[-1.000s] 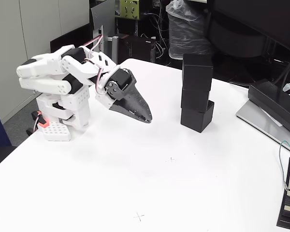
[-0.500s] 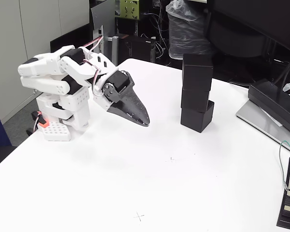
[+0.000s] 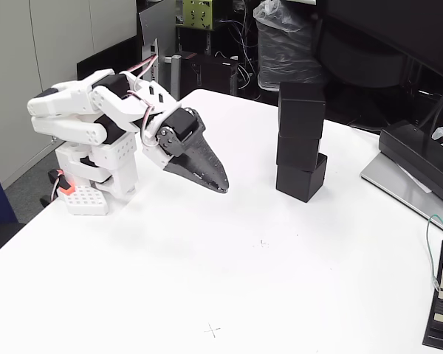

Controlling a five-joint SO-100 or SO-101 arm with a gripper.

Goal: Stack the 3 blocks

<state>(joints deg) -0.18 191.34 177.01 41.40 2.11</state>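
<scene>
I'm looking at the claw (image 3: 220, 184) first: its black pointed jaws are pressed together, gripping nothing, tip aimed down and to the right in the fixed view, hovering just off the worktop (image 3: 207, 287). Compared with a second ago it is sitting a touch further back toward the arm's base (image 3: 96, 181), and over the last half second it is barely moving at all, so I'm reading this as the arm folding itself home near the worktop's left edge.

Moving outward, I'm seeing open white surface between the claw and the stack, and the two are well apart. The three blocks are standing as one column toward the far edge of the worktop, right of centre in this view: the bottom block (image 3: 301, 177) resting on the surface, the middle block (image 3: 298, 151) on it, the top block (image 3: 302, 109) crowning it. The column isn't perfectly flush; the bottom cube is poking out a little to the right and the layers look slightly twisted against each other, but nothing is shifting between these moments.

So I'm judging the stacking as done: all three are up, the claw is off them, and the retreat is finishing. My one worry is that crooked alignment, so I'm keeping the arm away from the tower.

At the right edge a monitor (image 3: 410, 173) is sitting clear of everything.
</scene>
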